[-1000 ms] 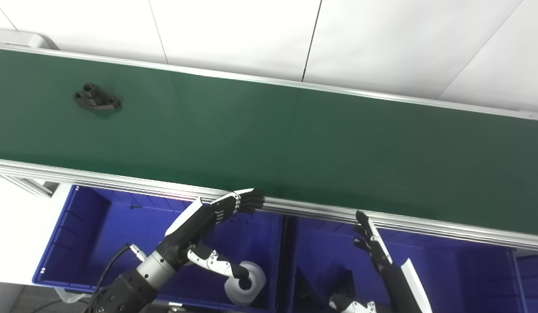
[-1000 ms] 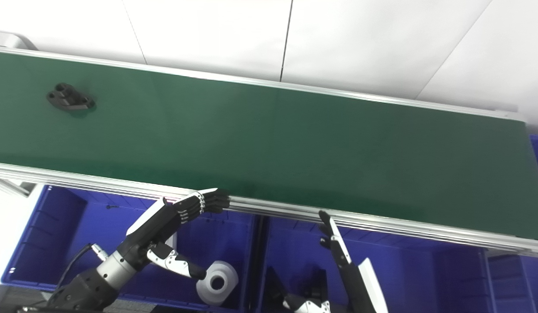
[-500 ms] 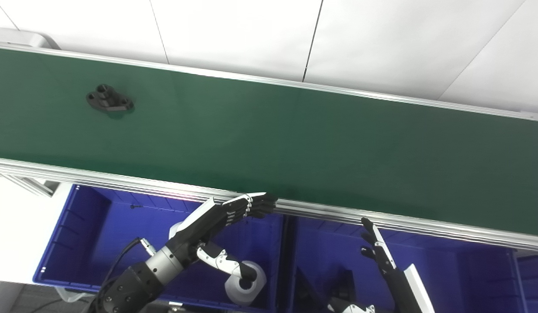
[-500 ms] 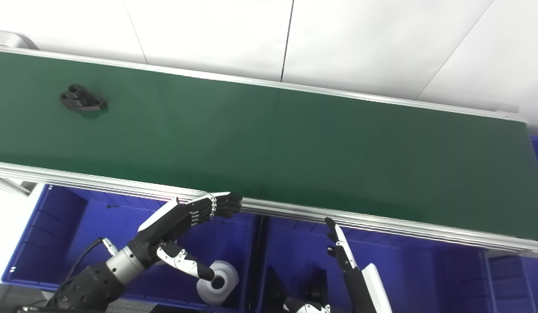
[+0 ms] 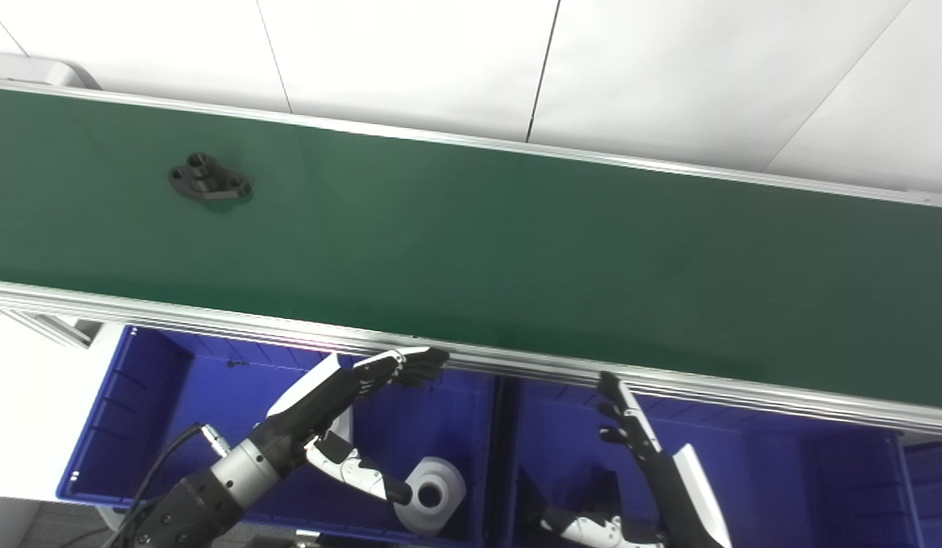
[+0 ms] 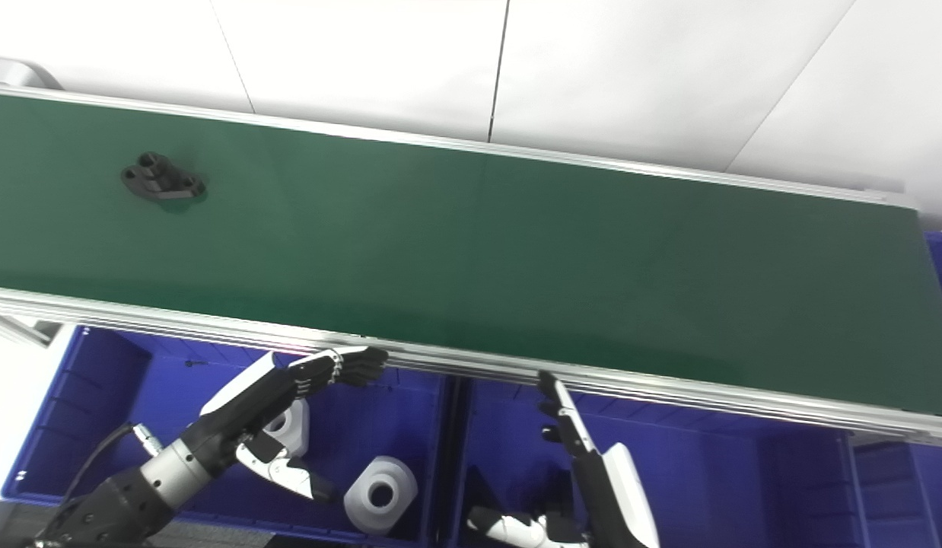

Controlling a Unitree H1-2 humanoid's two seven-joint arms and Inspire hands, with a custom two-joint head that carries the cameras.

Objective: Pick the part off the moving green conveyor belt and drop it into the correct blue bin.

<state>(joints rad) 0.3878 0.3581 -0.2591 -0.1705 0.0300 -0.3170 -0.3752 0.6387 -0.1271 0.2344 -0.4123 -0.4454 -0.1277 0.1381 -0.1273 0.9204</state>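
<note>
A black flanged part [image 5: 208, 178] with holes lies on the green conveyor belt [image 5: 517, 236] at the far left, toward the belt's back edge. My left hand [image 5: 342, 392] is open and empty, fingers stretched toward the belt's near rail, above the left blue bin [image 5: 136, 411]. My right hand [image 5: 638, 441] is open and empty, fingers pointing up, above the right blue bin [image 5: 783, 472]. Both hands are far from the part.
The left bin holds white cylindrical parts [image 5: 433, 495]; a second one shows in the right eye view [image 6: 288, 422]. The right bin holds dark parts [image 5: 604, 487]. The aluminium rail [image 5: 669, 380] runs between belt and bins. A white wall stands behind the belt.
The black part has travelled right along the belt. My left hand has dropped and drawn back left a little. My right hand has shifted slightly left.
</note>
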